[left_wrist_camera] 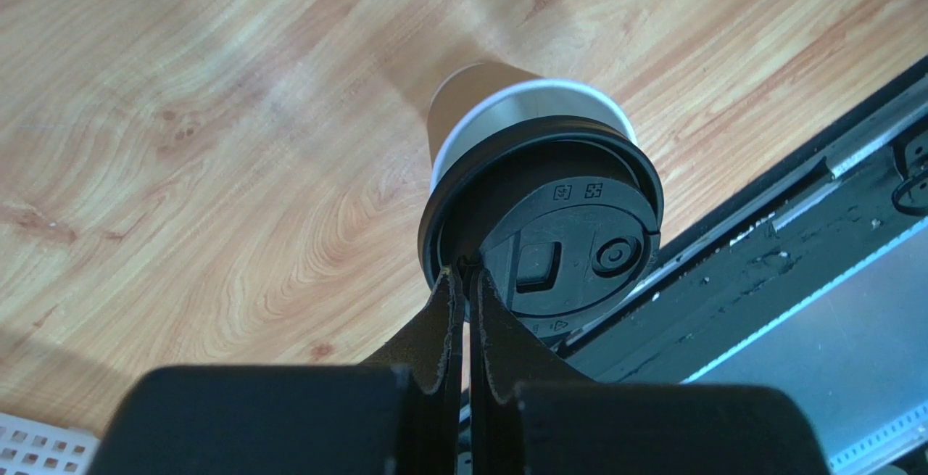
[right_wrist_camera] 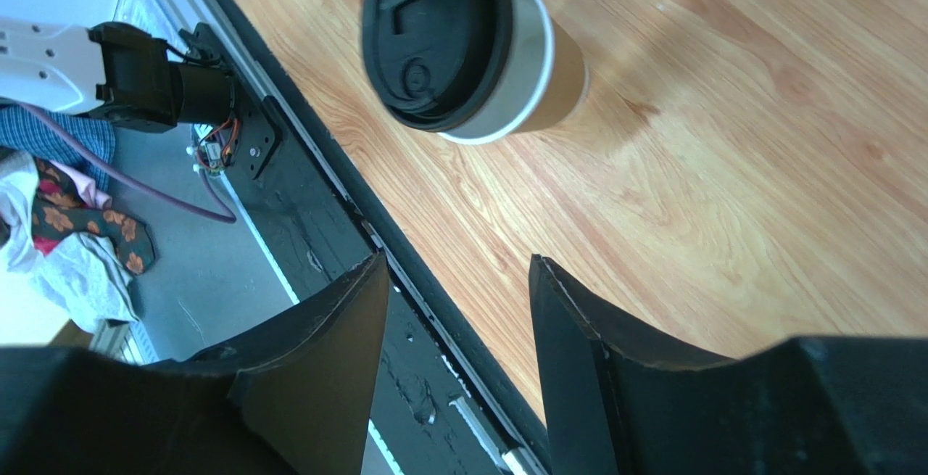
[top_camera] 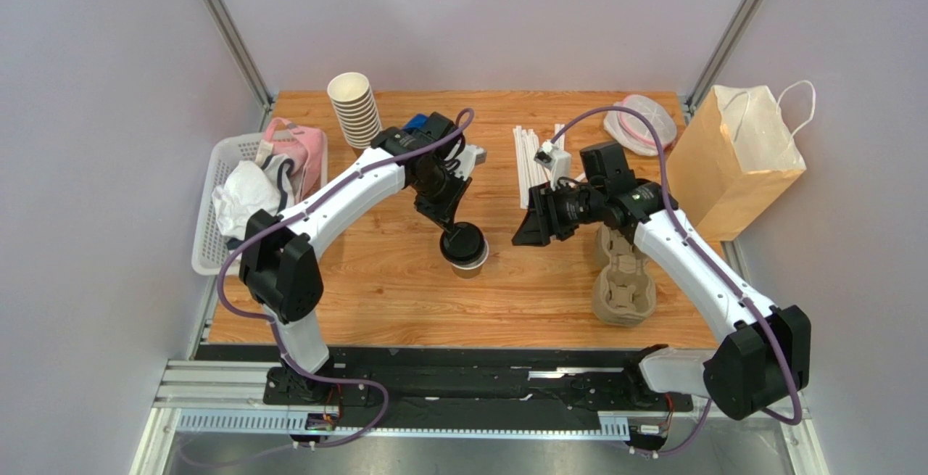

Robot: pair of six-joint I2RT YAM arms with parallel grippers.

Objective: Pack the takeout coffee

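Takeout coffee (top_camera: pixel 463 244), cup mostly hidden under lid

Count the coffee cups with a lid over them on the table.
1. The takeout coffee is mid-table, the left gripper pinching its lid's rim. The stacked cups at the back left are lidless.

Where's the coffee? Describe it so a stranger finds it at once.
On the wooden table, look near the middle, at the left claw. It pinches a lid over the coffee, a small brown cup. Unlike the lidless stack at the back, it has a black lid held over it.
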